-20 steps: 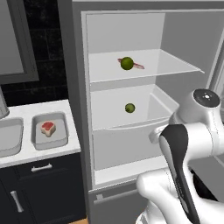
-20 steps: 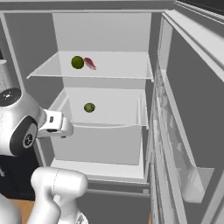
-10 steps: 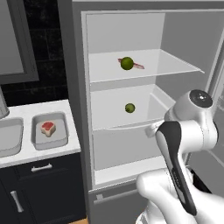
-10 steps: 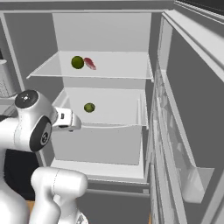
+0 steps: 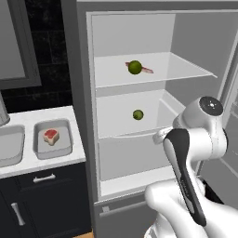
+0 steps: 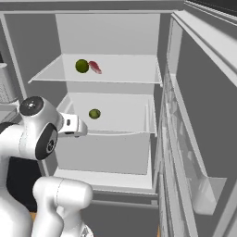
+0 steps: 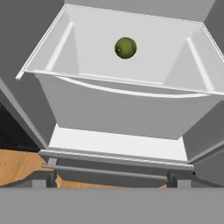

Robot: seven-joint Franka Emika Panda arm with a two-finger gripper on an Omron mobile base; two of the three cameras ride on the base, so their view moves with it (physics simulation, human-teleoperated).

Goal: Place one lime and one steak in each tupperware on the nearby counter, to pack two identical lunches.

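Note:
In the open fridge, one lime [image 5: 135,67] lies on the upper glass shelf with a pink steak [image 5: 146,70] just behind it. A second lime [image 5: 137,114] rests alone on the lower shelf, above the white bin, also seen in the hand view as the lime [image 7: 125,47]. On the counter [image 5: 28,165] at left, a grey tupperware [image 5: 67,144] holds a steak [image 5: 51,135]; part of another tupperware [image 5: 9,144] shows at the edge. My gripper [image 7: 109,179] is open and holds nothing, in front of and above the bin's front lip, pointing at the lower lime.
The fridge door [image 6: 203,115] stands open on the right, with a shelf pocket low on its inside. Nothing lies between the hand and the lime. Dark cabinets [image 5: 42,204] run under the counter. My own arm [image 5: 195,148] blocks the fridge's lower right.
The arm has swung forward toward the fridge, carrying the hand closer to the lower bin. Limes and steaks lie where they were. The gripper has stayed open.

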